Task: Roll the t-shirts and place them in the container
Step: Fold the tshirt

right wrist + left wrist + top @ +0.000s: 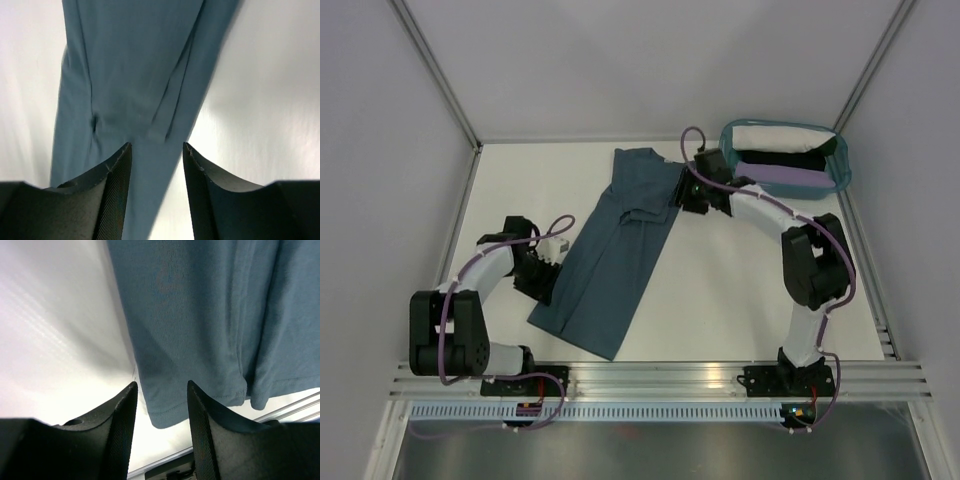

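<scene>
Nearest, both arms are bolted to the rail. At left, the left gripper is held partly open and empty, just beside the left edge of the slate-blue t-shirt. The shirt is laid as a long folded strip running from near left to far middle. Over its far end the right gripper is parted, with nothing held. Folding is judged done and rolling not yet begun, so one end must be pinched and turned over. Fabric bundles are stowed in the basket at far right.

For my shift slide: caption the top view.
Blue t-shirt folded into a long strip between left gripper and right gripper; filled basket far right.
</scene>
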{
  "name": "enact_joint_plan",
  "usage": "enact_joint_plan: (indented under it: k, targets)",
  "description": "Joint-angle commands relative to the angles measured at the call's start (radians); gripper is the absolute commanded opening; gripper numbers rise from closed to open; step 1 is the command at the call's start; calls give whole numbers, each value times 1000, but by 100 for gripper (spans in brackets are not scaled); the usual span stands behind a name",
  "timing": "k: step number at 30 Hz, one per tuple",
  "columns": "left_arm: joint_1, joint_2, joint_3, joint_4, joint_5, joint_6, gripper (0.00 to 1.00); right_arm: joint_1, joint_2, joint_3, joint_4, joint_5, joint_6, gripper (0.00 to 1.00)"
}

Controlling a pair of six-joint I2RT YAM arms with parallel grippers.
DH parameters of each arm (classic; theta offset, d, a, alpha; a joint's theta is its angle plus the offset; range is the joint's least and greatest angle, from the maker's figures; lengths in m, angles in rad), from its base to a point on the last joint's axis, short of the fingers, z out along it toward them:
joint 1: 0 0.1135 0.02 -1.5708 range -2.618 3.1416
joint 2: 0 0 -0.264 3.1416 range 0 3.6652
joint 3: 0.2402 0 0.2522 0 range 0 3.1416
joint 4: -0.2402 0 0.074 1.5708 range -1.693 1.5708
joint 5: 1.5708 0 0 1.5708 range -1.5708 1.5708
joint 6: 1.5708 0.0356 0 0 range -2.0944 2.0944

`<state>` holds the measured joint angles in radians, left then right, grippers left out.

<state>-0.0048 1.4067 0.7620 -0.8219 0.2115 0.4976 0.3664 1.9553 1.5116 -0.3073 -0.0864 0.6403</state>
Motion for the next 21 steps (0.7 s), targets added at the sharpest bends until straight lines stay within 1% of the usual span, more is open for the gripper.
enact_joint_plan:
  k: [1, 3, 4, 6, 7, 8, 10, 11, 12, 13, 14, 15, 16, 17, 18, 19, 21]
  targets:
    - [3, -77, 23, -28, 18, -11, 50, 98, -125, -245, 2, -16, 30, 52]
    - [2, -110, 22, -37, 23, -17, 51, 144, -188, -353, 23, -10, 89, 52]
    - [2, -120, 19, -43, 23, -19, 51, 164, -252, -452, 37, 5, 111, 52]
    - [3, -152, 11, -45, 25, -24, 51, 258, -307, -569, 71, 51, 157, 52]
    - [3, -161, 8, -46, 26, -27, 51, 296, -344, -599, 79, 62, 197, 52]
    - [3, -172, 8, -48, 26, -30, 51, 372, -361, -626, 88, 68, 229, 52]
    - [2, -205, 2, -55, 29, -34, 51, 445, -407, -709, 140, 80, 318, 52]
    - [2, -218, -1, -57, 28, -34, 51, 519, -423, -731, 157, 105, 340, 52]
    - [2, -244, -9, -60, 28, -33, 51, 561, -432, -744, 155, 131, 357, 53]
    - [2, -256, -12, -62, 25, -33, 51, 600, -438, -742, 142, 184, 372, 52]
    - [2, -271, -15, -60, 17, -31, 51, 673, -438, -734, 126, 216, 381, 52]
    - [2, -293, -12, -60, 12, -27, 51, 713, -423, -702, 103, 243, 377, 52]
    - [2, -305, -10, -59, 12, -27, 51, 750, -411, -680, 99, 305, 360, 52]
    - [2, -314, -7, -54, 6, -25, 51, 832, -397, -653, 99, 345, 264, 52]
    - [3, -325, 5, -49, 6, -27, 52, 883, -357, -574, 42, 394, 216, 52]
    - [3, -328, 14, -48, 0, -34, 51, 982, -334, -533, 1, 515, 172, 52]
    - [3, -337, 49, -52, -17, -62, 51, 1064, -261, -438, -96, 557, 67, 53]
